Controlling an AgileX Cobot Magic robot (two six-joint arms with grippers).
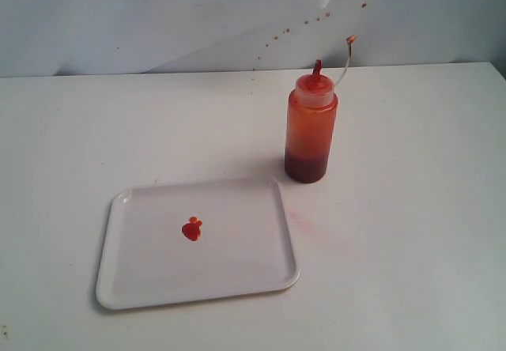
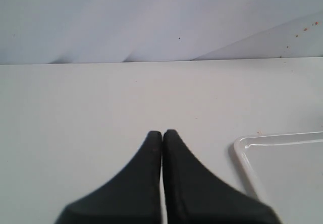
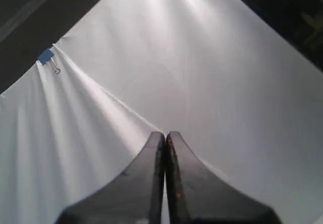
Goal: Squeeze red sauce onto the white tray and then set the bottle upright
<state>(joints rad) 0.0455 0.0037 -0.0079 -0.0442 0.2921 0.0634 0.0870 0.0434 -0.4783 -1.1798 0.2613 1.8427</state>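
Note:
The bottle [image 1: 310,130] stands upright on the table, orange-stained with a red nozzle and a thin curved tether, just beyond the far right corner of the white tray [image 1: 269,276]. A dark-red blob of red sauce [image 1: 191,228] lies near the tray's middle. Neither arm shows in the exterior view. My left gripper [image 2: 162,132] is shut with nothing in it, well above the table; a corner of the white tray [image 2: 242,146] lies beside it. My right gripper [image 3: 165,134] is shut and empty, facing a white sheet, with small red flecks on its fingers [image 3: 177,178].
A faint pink smear [image 1: 300,220] marks the table to the right of the tray. Small red specks [image 1: 316,17] dot the white backdrop behind the bottle. A blue binder clip [image 3: 46,57] holds the white sheet's edge in the right wrist view.

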